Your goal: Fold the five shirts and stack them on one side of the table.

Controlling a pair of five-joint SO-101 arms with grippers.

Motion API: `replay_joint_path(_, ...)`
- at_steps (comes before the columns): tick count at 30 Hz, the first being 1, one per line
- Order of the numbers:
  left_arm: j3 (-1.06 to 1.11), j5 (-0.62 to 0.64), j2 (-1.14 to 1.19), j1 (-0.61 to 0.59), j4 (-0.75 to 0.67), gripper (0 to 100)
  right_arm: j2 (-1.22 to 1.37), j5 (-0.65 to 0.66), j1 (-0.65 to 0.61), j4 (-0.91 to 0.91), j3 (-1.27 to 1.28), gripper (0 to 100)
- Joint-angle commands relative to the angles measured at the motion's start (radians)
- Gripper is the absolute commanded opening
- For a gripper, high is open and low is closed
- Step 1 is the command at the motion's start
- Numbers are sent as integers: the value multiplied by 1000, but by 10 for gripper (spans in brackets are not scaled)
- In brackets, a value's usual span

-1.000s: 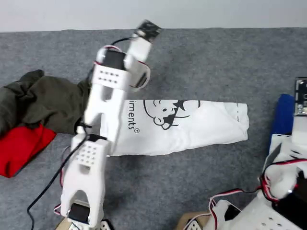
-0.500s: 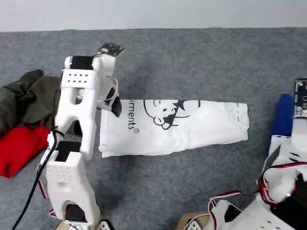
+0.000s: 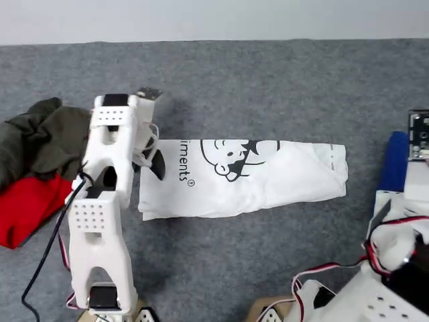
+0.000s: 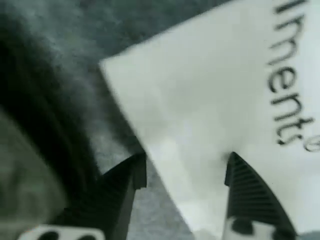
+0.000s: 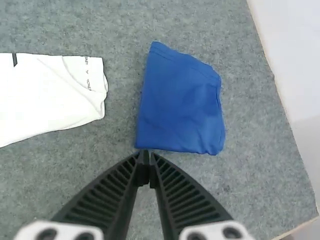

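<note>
A white shirt (image 3: 248, 176) with a black print lies folded into a long strip across the middle of the grey table. My left gripper (image 3: 153, 159) is down at its left end, open, with the shirt's corner (image 4: 165, 135) between its two fingers. A folded blue shirt (image 5: 181, 112) lies at the table's right edge (image 3: 394, 161), just beyond the white shirt's far end (image 5: 75, 90). My right gripper (image 5: 145, 162) hangs shut above the table in front of the blue shirt. An olive shirt (image 3: 53, 141) and a red shirt (image 3: 30, 204) lie crumpled at the left.
The grey felt mat (image 3: 281, 80) covers the table, bare along the back and in front of the white shirt. The right arm's base (image 3: 395, 268) sits at the lower right, with a table edge (image 5: 300, 222) close by.
My left arm has swung left and come down from above the white shirt to its left end, so the open fingers now straddle the shirt's corner. The right arm stayed still.
</note>
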Motion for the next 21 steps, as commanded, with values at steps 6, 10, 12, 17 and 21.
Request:
replay_joint_path(6,-99,2,64,-23,41,257,-7,3,5,30,-3,10)
replay_joint_path(10,-120,6,98,5,71,256,-7,3,5,28,-3,10)
replay_joint_path(12,-130,8,118,26,75,254,-7,3,5,28,-3,10)
replay_joint_path(17,-128,34,150,78,92,224,-7,3,5,30,-3,10)
replay_joint_path(21,-101,61,152,112,92,179,-8,3,5,30,-5,10)
